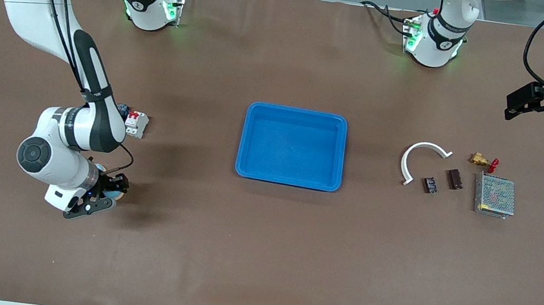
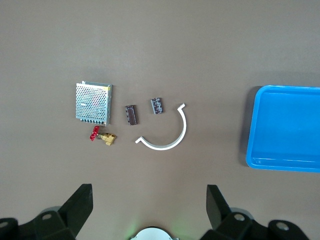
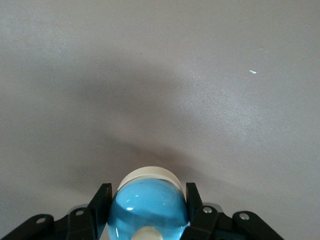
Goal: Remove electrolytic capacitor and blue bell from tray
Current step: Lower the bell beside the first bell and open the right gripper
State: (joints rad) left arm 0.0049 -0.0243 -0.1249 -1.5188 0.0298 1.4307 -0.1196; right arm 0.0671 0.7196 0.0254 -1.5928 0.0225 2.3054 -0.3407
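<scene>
While the left gripper (image 2: 147, 210) waits wide open above the table, the right gripper (image 1: 109, 192) clamps the round glossy blue bell (image 3: 147, 210) low over the table, well apart from the bright-blue plastic tray (image 1: 288, 176). Best: set it down before releasing.

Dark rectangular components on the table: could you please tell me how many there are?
2. One dark component lies beside the white curved piece; the other dark component lies between it and the metal mesh box. Others may hide under the right arm.
</scene>
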